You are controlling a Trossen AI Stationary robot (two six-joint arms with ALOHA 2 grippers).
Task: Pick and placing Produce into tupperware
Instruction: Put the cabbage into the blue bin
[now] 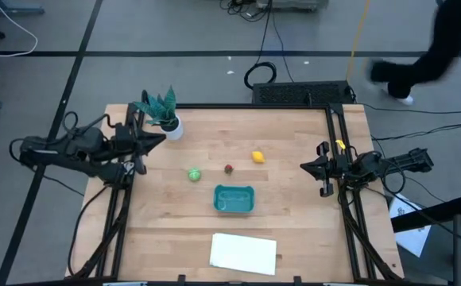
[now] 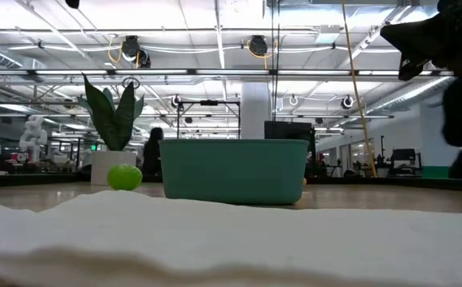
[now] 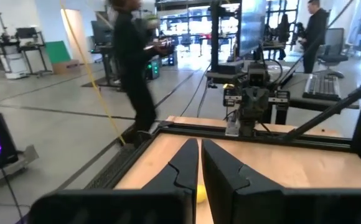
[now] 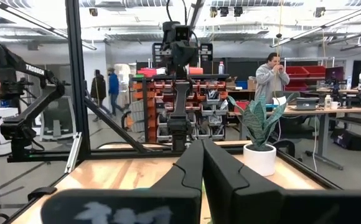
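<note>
1. At the table's edges: left gripper [image 1: 157, 141] and right gripper [image 1: 304, 167], both clenched, grasping nothing.
2. Green piece [image 1: 194, 175], red piece [image 1: 229, 168] and lemon [image 1: 257, 156] lie between them, outside the tupperware [image 1: 234, 199].
3. Judgement: open the right fingers before descending on the nearby lemon.

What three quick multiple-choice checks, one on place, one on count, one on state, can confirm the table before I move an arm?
1. Where is the yellow lemon?
A. In the tupperware
B. On the bare table, toward the right arm
C. On the white sheet

2. How many produce pieces lie outside the tupperware?
A. One
B. Two
C. Three

3. What is in the left hand?
A. Nothing; fingers closed
B. The red piece
C. The plant

Answers:
1 B: it sits on wood, above and right of the tupperware.
2 C: green piece, red piece and lemon all lie on wood.
3 A: left wrist view shows fingers together, empty.
</note>
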